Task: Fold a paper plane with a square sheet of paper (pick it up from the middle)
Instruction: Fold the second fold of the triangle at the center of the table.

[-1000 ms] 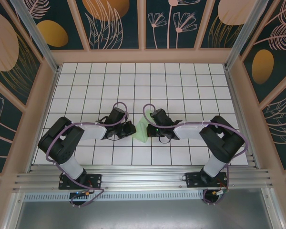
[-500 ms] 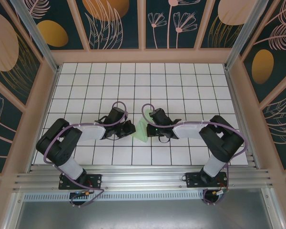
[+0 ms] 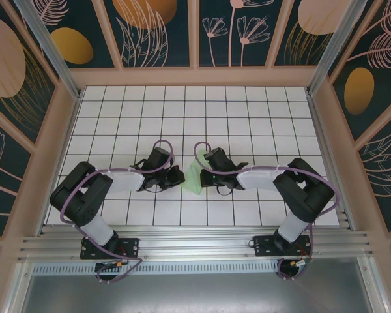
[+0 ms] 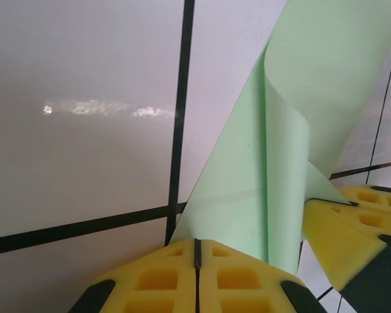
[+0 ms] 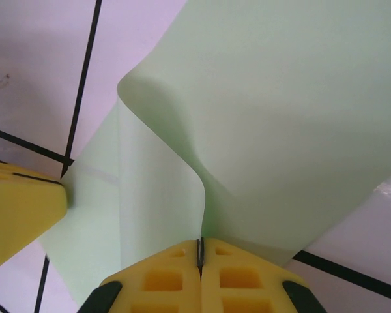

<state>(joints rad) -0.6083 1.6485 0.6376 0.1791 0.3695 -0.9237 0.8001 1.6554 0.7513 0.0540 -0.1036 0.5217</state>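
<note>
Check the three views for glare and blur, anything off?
Left wrist: glare streak on the table, paper sharp. Right wrist: paper evenly lit, soft shading in its curl, small glint on the table at right. Top external: even light, sharp, no obvious glare.

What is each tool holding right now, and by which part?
Both are on the pale green paper: left tool only resting shut near one edge, right tool pinching it where it curls over.

Pale green against a black-and-white grid
The sheet of paper (image 3: 194, 177) is plain pale green, the surface (image 3: 247, 117) white with black grid lines, the fingers (image 4: 156, 280) yellow, the far wall (image 3: 150, 32) dark teal with orange ovals.
</note>
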